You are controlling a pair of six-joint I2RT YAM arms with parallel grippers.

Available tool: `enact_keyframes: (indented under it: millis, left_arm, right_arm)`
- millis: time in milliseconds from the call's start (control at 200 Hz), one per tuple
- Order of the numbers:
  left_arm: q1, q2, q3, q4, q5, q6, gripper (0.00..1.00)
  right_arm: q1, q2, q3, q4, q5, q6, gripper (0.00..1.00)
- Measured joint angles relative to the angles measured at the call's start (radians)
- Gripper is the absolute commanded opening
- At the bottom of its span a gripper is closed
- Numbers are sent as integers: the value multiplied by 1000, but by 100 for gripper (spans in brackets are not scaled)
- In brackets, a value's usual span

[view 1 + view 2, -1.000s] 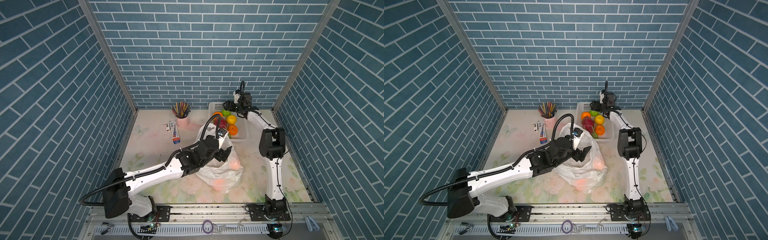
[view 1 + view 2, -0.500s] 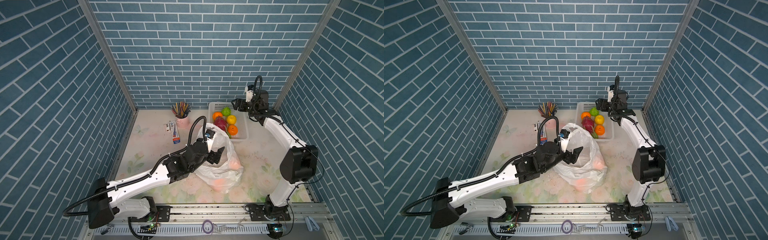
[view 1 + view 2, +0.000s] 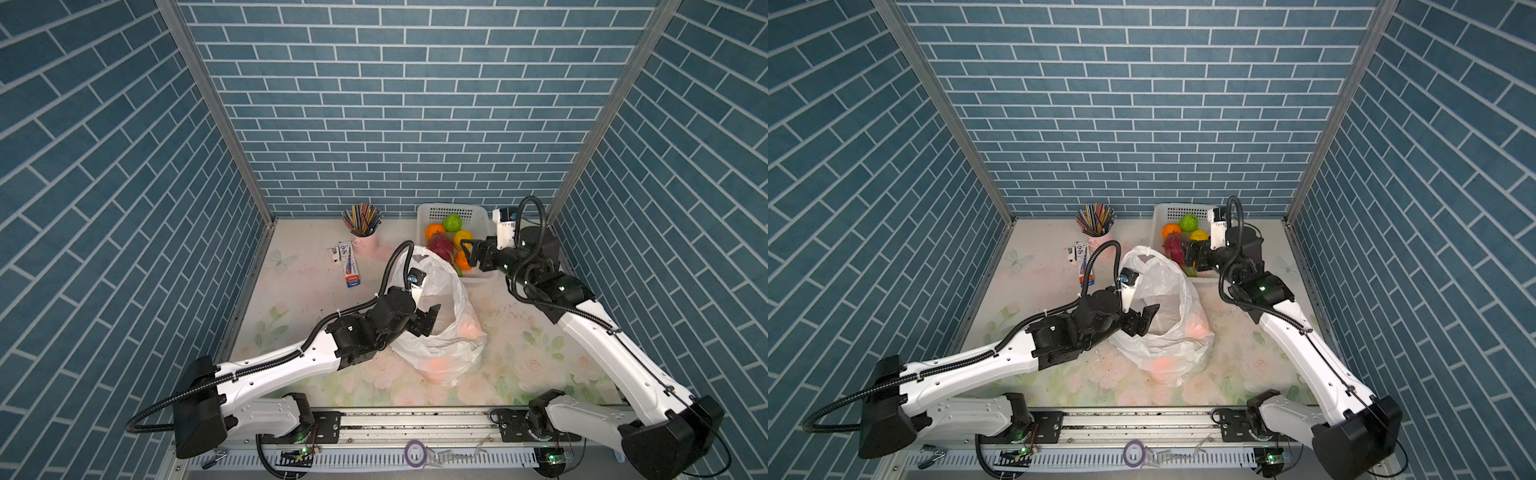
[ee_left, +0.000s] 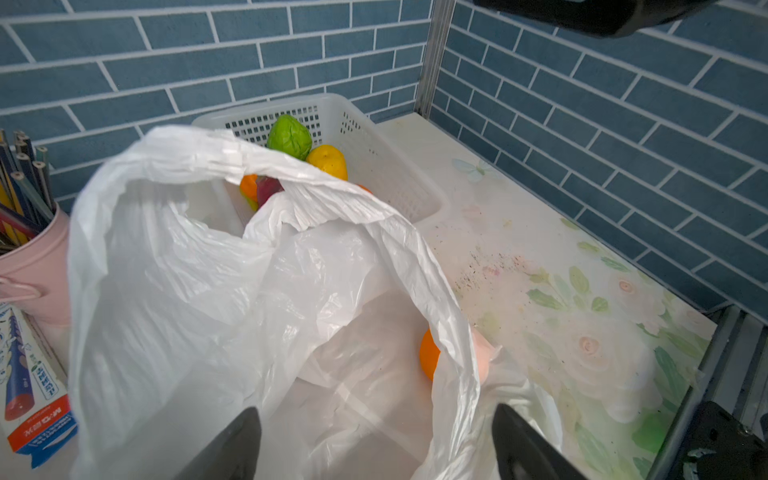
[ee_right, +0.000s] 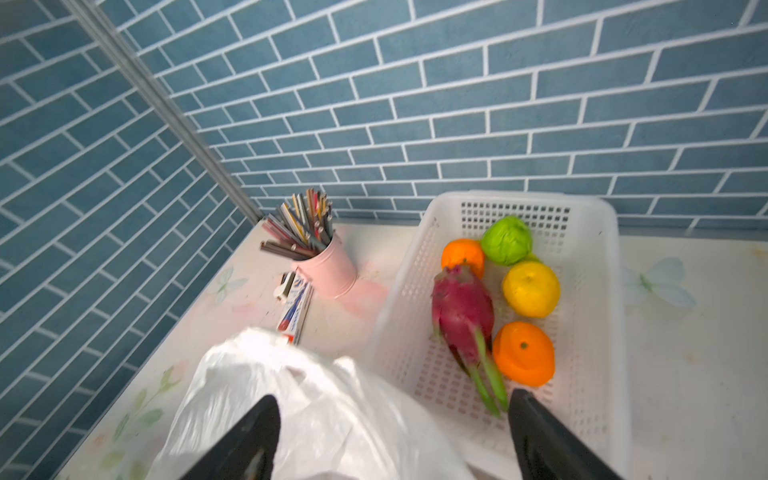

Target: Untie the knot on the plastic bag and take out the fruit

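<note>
The white plastic bag (image 3: 453, 332) (image 3: 1167, 291) stands mid-table with its mouth gaping; the knot is out of view. Orange fruit (image 4: 428, 353) lies inside it and shows through the plastic (image 3: 438, 368). My left gripper (image 3: 430, 320) (image 4: 376, 415) is open at the bag's mouth, with one finger on each side of the bag's rim and nothing held. My right gripper (image 3: 468, 253) (image 5: 392, 399) hangs open and empty over the near end of the white basket (image 5: 598, 374). That basket holds a dragon fruit (image 5: 461, 316), a lemon (image 5: 531, 289), two oranges and a green fruit (image 5: 507, 240).
A pink cup of pencils (image 3: 365, 243) and a toothpaste box (image 3: 349, 264) sit at the back left of the bag. The basket (image 3: 453, 210) stands against the back wall. Blue brick walls close in three sides; a metal rail runs along the front.
My right gripper has drawn back from the basket's far end to its near end, and that arm's elbow has dropped low. The left gripper has slid back toward the front left.
</note>
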Motion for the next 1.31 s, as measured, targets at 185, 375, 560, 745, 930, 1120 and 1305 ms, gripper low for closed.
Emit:
enact_keyframes:
  millis: [185,375,560,745,930,1120,1305]
  left_arm:
    - [4,2,-38,0,29,-35,87]
    - [6,3,-87,40,66,-57,87]
    - [8,13,-92,72,100,-65,87]
    - [9,44,-93,124,167,-66,88]
    - [8,128,-88,173,268,-52,88]
    - [8,246,-31,183,322,-45,87]
    - [6,325,6,216,367,-46,87]
  right_arm:
    - [116,-64,-118,-114,64,108,87]
    - [241,-27,-209,-216,171,250,86]
    - [276,92,-226,-285,253,293,82]
    - [266,101,-306,-329,322,309,47]
    - [203,40,-412,-320,306,301,29]
    - [172,34,-463,-286,280,305,11]
    - [148,3,-515,-212,244,303,4]
